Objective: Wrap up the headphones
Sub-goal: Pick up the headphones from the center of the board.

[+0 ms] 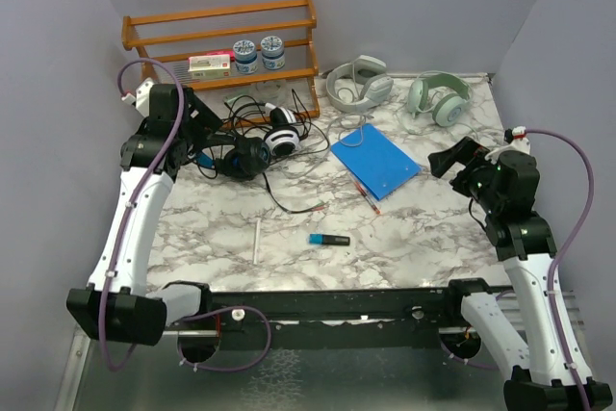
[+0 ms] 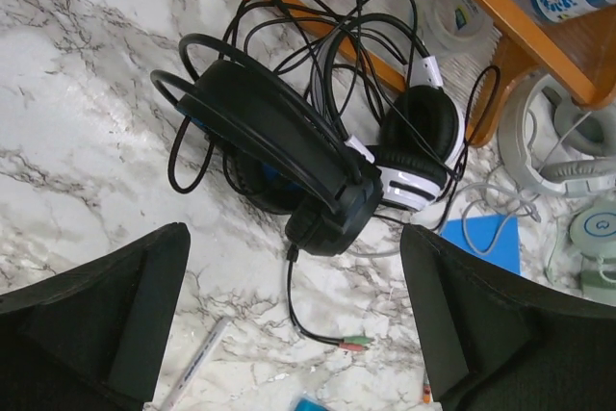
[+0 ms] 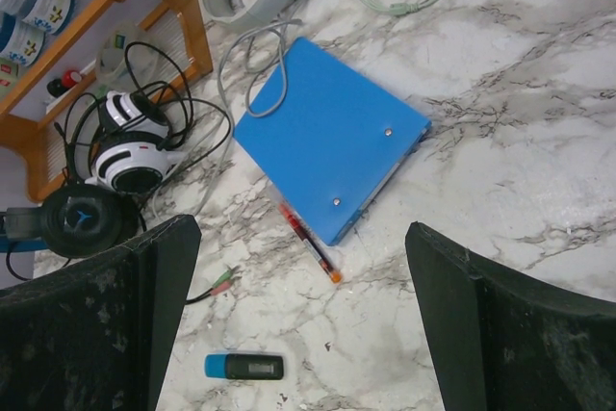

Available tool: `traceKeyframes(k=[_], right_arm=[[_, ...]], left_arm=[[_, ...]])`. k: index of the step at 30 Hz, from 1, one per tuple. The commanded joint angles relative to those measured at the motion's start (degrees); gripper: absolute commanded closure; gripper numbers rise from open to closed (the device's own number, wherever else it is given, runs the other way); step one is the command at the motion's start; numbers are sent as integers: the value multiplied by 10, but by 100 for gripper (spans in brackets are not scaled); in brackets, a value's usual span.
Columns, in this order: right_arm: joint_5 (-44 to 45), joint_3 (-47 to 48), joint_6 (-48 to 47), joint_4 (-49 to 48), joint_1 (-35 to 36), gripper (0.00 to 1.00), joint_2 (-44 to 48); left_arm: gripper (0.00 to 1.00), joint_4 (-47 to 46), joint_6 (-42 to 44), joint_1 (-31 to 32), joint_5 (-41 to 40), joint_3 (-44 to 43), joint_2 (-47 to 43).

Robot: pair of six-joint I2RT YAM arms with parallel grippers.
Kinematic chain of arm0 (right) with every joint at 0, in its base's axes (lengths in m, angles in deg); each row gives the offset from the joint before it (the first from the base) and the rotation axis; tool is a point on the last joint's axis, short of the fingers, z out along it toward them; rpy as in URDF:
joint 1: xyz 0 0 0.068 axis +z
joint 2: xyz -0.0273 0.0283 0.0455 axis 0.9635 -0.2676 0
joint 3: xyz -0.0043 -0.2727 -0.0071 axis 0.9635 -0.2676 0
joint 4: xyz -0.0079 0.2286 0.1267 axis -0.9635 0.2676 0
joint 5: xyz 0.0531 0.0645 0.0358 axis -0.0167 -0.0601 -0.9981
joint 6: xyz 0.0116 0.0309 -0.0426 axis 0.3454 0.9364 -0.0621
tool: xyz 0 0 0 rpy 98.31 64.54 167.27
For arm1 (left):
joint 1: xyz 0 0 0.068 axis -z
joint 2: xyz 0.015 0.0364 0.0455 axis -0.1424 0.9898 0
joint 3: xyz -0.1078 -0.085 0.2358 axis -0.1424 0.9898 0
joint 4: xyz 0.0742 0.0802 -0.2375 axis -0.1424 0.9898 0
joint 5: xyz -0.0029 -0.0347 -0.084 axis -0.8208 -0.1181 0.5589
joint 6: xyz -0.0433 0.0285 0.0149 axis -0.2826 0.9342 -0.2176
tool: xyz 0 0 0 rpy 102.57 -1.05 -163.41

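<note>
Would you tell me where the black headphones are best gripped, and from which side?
Probably the black headphones' headband, from above, jaws across its width: it is broad and exposed on top, while cables tangle around the earcups.

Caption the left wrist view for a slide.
Open left gripper above black headphones tangled with white-and-black headphones beside a wooden rack.

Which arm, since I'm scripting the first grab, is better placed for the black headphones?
Left. The left gripper, open, hovers directly over the black headphones; the right gripper is far off, beyond the folder.
</note>
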Motion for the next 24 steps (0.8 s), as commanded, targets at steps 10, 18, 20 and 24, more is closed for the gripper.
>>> traceKeyframes(k=[10,18,20,24], right_arm=[[-5,21,2,18,2,0,2],[9,22,0,23,2,0,1],[12,18,2,19,2,0,2],[13,17,4,15,2,0,0]], left_arm=[[6,15,-136,-126,84,-78,145],[25,28,-188,-147,58,-49,151],[31,28,-191,-149,59,-35,143],[41,15,-189,-149,58,3,128]])
